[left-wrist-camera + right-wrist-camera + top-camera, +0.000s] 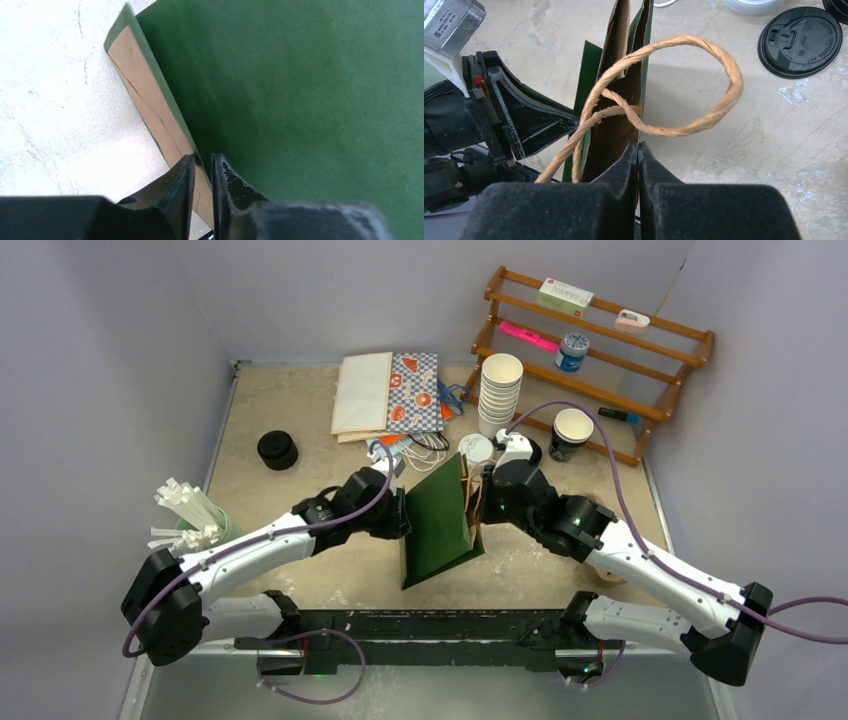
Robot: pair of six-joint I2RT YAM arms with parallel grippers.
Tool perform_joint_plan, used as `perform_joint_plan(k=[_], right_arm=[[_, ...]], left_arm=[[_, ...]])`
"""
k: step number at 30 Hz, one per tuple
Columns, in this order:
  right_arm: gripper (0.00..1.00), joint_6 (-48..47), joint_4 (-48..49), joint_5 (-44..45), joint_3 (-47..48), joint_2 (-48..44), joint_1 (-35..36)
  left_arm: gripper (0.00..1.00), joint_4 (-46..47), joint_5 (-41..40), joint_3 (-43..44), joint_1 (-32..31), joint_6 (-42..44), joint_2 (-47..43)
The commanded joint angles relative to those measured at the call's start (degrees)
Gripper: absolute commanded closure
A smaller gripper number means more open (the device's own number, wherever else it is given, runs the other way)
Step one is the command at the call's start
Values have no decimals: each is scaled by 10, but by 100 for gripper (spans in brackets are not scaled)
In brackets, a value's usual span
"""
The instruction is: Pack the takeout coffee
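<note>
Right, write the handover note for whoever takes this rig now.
Left gripper: jaws a narrow gap apart astride the left edge of the green paper bag. I cannot tell whether it is pinching the bag.
Right gripper: shut on the bag's right rim, beside the twine handle.
Takeout coffee: on the table at far right, near the stack of white cups. Nothing is holding it.
Done: bag held between both arms mid-table, mouth nearly flat.
Left: spread the mouth, fetch the coffee, set it inside.
</note>
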Motion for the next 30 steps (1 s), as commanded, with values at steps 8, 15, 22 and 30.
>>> perform_joint_plan(k=[8, 15, 22, 30], right_arm=[[100, -10, -40, 64, 25, 13, -2], [100, -31, -74, 79, 42, 14, -37], [100, -46, -94, 76, 70, 24, -71], [100, -57, -90, 45, 91, 28, -76]], left_arm=[[100, 40, 36, -58, 33, -21, -43], [100, 125, 193, -166, 190, -25, -120], [100, 147, 196, -213, 225, -27, -135], [100, 232, 196, -276, 241, -48, -102]])
